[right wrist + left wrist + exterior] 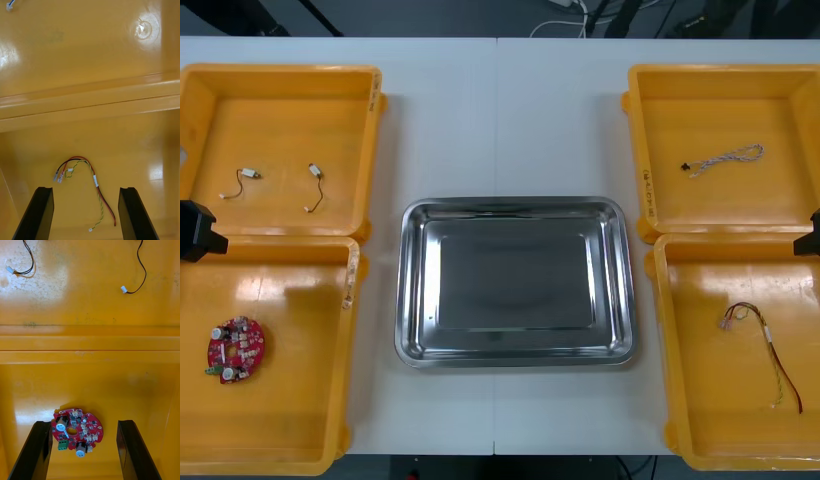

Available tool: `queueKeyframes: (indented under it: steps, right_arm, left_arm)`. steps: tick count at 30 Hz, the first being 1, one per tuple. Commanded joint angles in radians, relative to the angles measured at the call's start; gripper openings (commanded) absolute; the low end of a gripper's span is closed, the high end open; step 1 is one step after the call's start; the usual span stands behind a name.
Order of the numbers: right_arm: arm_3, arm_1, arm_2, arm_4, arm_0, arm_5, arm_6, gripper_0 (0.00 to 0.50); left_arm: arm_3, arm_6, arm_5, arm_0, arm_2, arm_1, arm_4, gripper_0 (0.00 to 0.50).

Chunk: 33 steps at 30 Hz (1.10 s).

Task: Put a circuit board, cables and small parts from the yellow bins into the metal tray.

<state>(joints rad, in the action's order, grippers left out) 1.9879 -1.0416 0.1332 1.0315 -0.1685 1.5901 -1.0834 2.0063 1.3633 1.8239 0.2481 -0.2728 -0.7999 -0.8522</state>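
The metal tray (pixel 411 285) lies bare and shiny at the table's middle. A round red circuit board (pixel 235 349) rests in the near left yellow bin (pixel 352 300). My left gripper (pixel 84 423) hangs open above it, and the circuit board (pixel 77 432) shows between the fingers (pixel 35 450). In the near right bin (pixel 658 330) lies a red and yellow cable (pixel 765 345). Above this cable (pixel 93 176) my right gripper (pixel 86 189) is open, one finger (pixel 135 213) on each side. Neither gripper touches anything.
The far left bin (pixel 372 150) holds two short black cables (pixel 313 187) with white plugs (pixel 123 289). A twisted blue and white cable (pixel 727 157) lies in the far right bin (pixel 635 150). Black parts of my arms show at the left edge (pixel 195 232) and right edge (pixel 810 240).
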Motion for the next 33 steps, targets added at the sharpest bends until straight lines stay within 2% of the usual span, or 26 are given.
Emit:
queueKeyframes:
  steps: [1,33]
  right_arm:
    - [0.023,-0.043,0.035,0.007,0.011,0.005,-0.030,0.500]
    - [0.023,-0.043,0.035,0.007,0.011,0.005,-0.030,0.500]
  left_arm:
    - [0.031,0.043,-0.011,-0.010,-0.028,-0.045,0.009,0.500]
    - [0.031,0.043,-0.011,-0.010,-0.028,-0.045,0.009,0.500]
